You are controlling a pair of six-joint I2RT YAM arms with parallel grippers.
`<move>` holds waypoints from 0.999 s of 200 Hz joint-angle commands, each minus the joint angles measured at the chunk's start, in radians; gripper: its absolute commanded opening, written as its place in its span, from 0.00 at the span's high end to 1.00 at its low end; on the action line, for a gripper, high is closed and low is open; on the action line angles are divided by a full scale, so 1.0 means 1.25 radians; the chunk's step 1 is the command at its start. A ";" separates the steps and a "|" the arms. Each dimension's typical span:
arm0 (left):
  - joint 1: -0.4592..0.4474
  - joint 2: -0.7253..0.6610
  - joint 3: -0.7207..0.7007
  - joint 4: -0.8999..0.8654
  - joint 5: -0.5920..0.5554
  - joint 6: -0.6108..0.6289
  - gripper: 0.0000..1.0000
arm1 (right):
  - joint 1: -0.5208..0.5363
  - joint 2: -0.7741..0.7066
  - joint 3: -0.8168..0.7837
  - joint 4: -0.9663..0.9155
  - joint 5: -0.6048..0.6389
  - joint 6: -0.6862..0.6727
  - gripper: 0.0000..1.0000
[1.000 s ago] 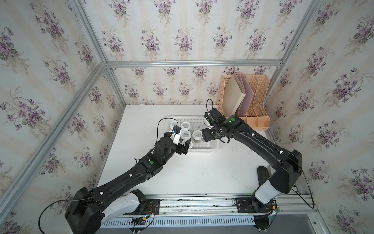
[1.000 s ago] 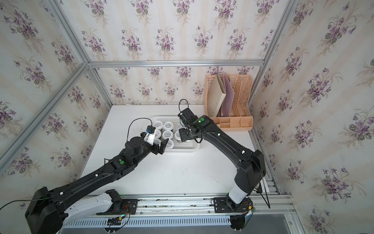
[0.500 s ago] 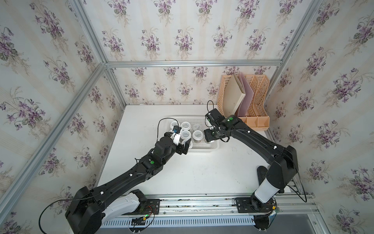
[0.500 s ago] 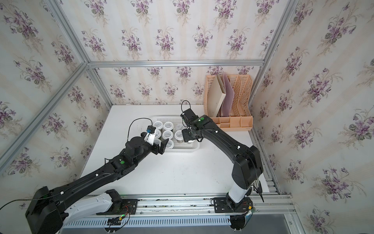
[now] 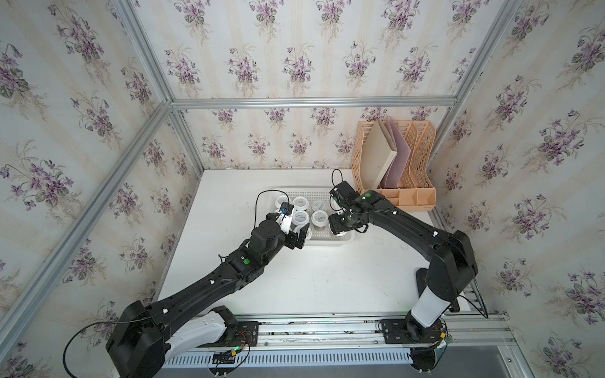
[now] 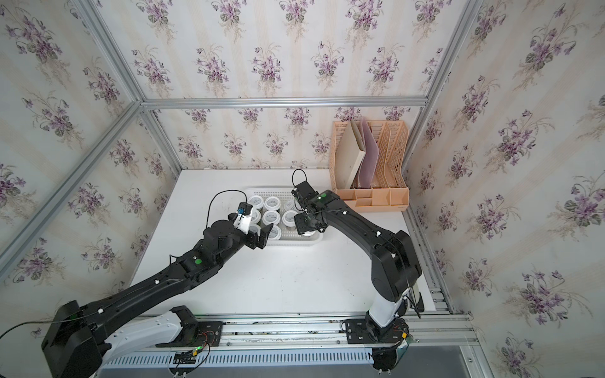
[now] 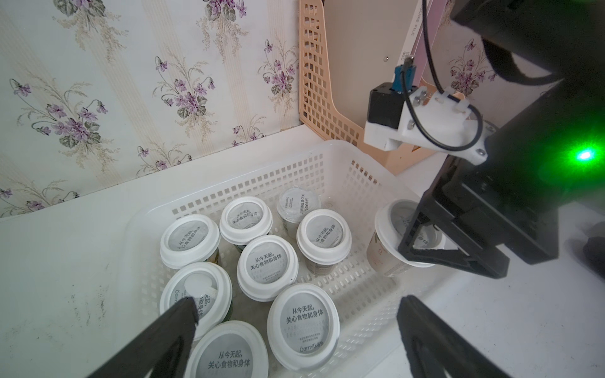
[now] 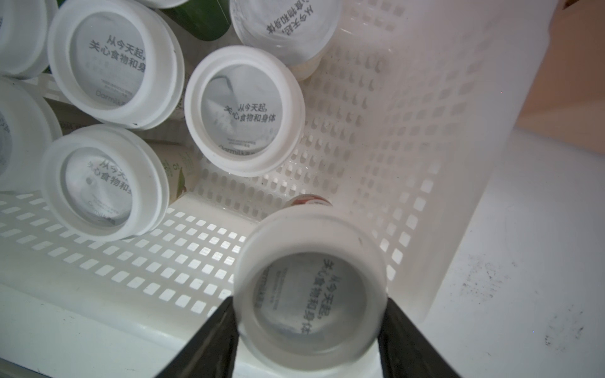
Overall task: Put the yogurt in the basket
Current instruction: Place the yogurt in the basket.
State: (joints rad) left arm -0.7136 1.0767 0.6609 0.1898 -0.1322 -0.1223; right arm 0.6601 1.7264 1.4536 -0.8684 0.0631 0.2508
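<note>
Yogurt in right claw, at basket

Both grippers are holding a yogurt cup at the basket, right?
No. Only the right gripper holds a yogurt cup at the basket; the left gripper is open and empty, as the left wrist view shows.

Perforated plastic basket, seemingly matt-lidded yogurt

Each yogurt lid, grey print: "从今天起, 关心食物和身体"; smaller "Oarmilk" beneath, remaining fine print illegible. File edge: "…URE FILE", start cut off.
</note>
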 commanded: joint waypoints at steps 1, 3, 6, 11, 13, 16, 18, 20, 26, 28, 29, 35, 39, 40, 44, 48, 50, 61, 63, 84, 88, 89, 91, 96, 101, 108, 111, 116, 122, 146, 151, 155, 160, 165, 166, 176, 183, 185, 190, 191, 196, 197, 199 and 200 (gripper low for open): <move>0.000 0.002 0.006 -0.001 -0.003 0.005 0.01 | 0.000 0.005 -0.006 0.016 -0.009 -0.007 0.33; 0.000 0.002 0.006 -0.001 -0.003 0.005 0.01 | 0.000 0.005 -0.007 0.016 -0.011 -0.007 0.33; 0.000 0.003 0.006 -0.001 -0.003 0.004 0.01 | 0.000 0.006 -0.007 0.017 -0.010 -0.007 0.33; 0.001 0.004 0.006 -0.001 -0.003 0.005 0.01 | -0.001 0.007 -0.009 0.020 -0.013 -0.007 0.33; 0.001 0.004 0.006 -0.001 -0.003 0.005 0.01 | 0.000 0.007 -0.010 0.020 -0.013 -0.007 0.33; 0.000 0.003 0.007 -0.001 -0.003 0.005 0.01 | 0.000 0.008 -0.010 0.020 -0.014 -0.007 0.33; 0.000 0.004 0.007 -0.001 -0.003 0.005 0.01 | 0.000 0.008 -0.012 0.022 -0.015 -0.007 0.33; 0.001 0.004 0.007 -0.001 -0.003 0.005 0.01 | 0.000 0.009 -0.013 0.023 -0.015 -0.007 0.33; 0.001 0.004 0.008 -0.002 -0.003 0.005 0.01 | 0.000 0.010 -0.015 0.026 -0.017 -0.007 0.33; 0.001 0.005 0.008 -0.002 -0.003 0.004 0.01 | 0.000 0.011 -0.016 0.028 -0.018 -0.007 0.33; 0.001 0.005 0.008 -0.002 -0.003 0.004 0.01 | 0.000 0.012 -0.017 0.028 -0.020 -0.007 0.33; 0.001 0.005 0.008 -0.002 -0.003 0.005 0.01 | 0.000 0.013 -0.019 0.030 -0.022 -0.007 0.33; 0.000 0.005 0.008 -0.002 -0.003 0.005 0.01 | 0.000 0.014 -0.021 0.032 -0.024 -0.007 0.33; 0.001 0.005 0.007 -0.002 -0.003 0.005 0.01 | 0.000 0.014 -0.021 0.032 -0.024 -0.007 0.33; 0.000 0.005 0.008 -0.002 -0.003 0.004 0.01 | 0.000 0.015 -0.022 0.035 -0.026 -0.007 0.34; 0.000 0.005 0.008 -0.002 -0.003 0.005 0.01 | 0.000 0.016 -0.024 0.036 -0.027 -0.007 0.34; 0.001 0.005 0.008 -0.002 -0.003 0.005 0.01 | 0.000 0.017 -0.025 0.036 -0.028 -0.007 0.34; 0.001 0.005 0.008 -0.002 -0.003 0.005 0.01 | 0.000 0.019 -0.027 0.040 -0.032 -0.007 0.34; 0.001 0.005 0.008 -0.002 -0.003 0.005 0.01 | 0.000 0.019 -0.027 0.041 -0.032 -0.006 0.34; 0.001 0.006 0.008 -0.002 -0.003 0.005 0.01 | 0.001 0.023 -0.029 0.046 -0.038 -0.006 0.34; 0.000 0.006 0.009 -0.002 -0.003 0.005 0.01 | 0.001 0.023 -0.028 0.047 -0.038 -0.006 0.34; 0.000 0.006 0.009 -0.002 -0.003 0.005 0.01 | 0.001 0.023 -0.029 0.048 -0.038 -0.006 0.34; 0.000 0.006 0.008 -0.002 -0.003 0.005 0.01 | 0.001 0.023 -0.029 0.049 -0.038 -0.006 0.34; 0.000 0.006 0.009 -0.002 -0.003 0.004 0.01 | 0.002 0.024 -0.027 0.049 -0.039 -0.006 0.34; 0.001 0.007 0.009 -0.002 -0.003 0.004 0.01 | 0.001 0.025 -0.027 0.049 -0.041 -0.006 0.34; 0.001 0.007 0.010 -0.001 -0.003 0.005 0.01 | 0.004 0.027 -0.026 0.050 -0.042 -0.006 0.34; 0.001 0.007 0.010 -0.002 -0.003 0.005 0.01 | 0.004 0.028 -0.026 0.052 -0.042 -0.006 0.34; 0.001 0.007 0.010 -0.002 -0.002 0.005 0.01 | 0.005 0.030 -0.024 0.052 -0.042 -0.006 0.34; 0.000 0.009 0.010 -0.002 -0.002 0.005 0.01 | 0.007 0.032 -0.024 0.053 -0.042 -0.006 0.34; 0.000 0.009 0.009 -0.003 -0.002 0.004 0.01 | 0.010 0.043 -0.019 0.052 -0.042 -0.007 0.34; 0.000 0.009 0.010 -0.004 -0.002 0.005 0.01 | 0.011 0.045 -0.018 0.052 -0.043 -0.007 0.34; 0.001 0.008 0.010 -0.003 -0.002 0.005 0.01 | 0.011 0.047 -0.017 0.051 -0.042 -0.008 0.34; 0.000 0.009 0.010 -0.003 -0.002 0.005 0.01 | 0.011 0.048 -0.016 0.049 -0.042 -0.008 0.34; 0.000 0.010 0.010 -0.003 -0.002 0.005 0.01 | 0.011 0.049 -0.015 0.048 -0.041 -0.009 0.34; 0.000 0.010 0.011 -0.003 -0.002 0.006 0.01 | 0.011 0.050 -0.014 0.048 -0.041 -0.009 0.34; 0.000 0.010 0.012 -0.005 -0.002 0.005 0.01 | 0.011 0.051 -0.012 0.047 -0.041 -0.009 0.34; 0.001 0.010 0.011 -0.004 -0.002 0.006 0.01 | 0.012 0.052 -0.008 0.046 -0.041 -0.010 0.34; 0.000 0.010 0.011 -0.003 -0.002 0.005 0.01 | 0.012 0.052 -0.008 0.046 -0.041 -0.010 0.34; 0.001 0.011 0.011 -0.003 -0.001 0.006 0.01 | 0.013 0.054 -0.005 0.044 -0.041 -0.011 0.34; 0.001 0.011 0.011 -0.003 -0.001 0.006 0.01 | 0.013 0.054 -0.005 0.043 -0.041 -0.011 0.34; 0.000 0.011 0.011 -0.003 -0.001 0.006 0.01 | 0.015 0.057 -0.002 0.041 -0.040 -0.010 0.34; 0.001 0.011 0.011 -0.003 -0.001 0.006 0.01 | 0.015 0.058 -0.001 0.040 -0.040 -0.010 0.34; 0.000 0.011 0.012 -0.003 -0.001 0.005 0.01 | 0.015 0.058 0.001 0.039 -0.040 -0.010 0.34; 0.000 0.011 0.012 -0.003 -0.001 0.005 0.01 | 0.015 0.059 0.001 0.038 -0.040 -0.010 0.34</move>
State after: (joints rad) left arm -0.7136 1.0878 0.6659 0.1890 -0.1322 -0.1223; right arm 0.6735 1.7905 1.4376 -0.8101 0.0105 0.2398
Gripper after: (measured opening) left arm 0.993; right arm 0.658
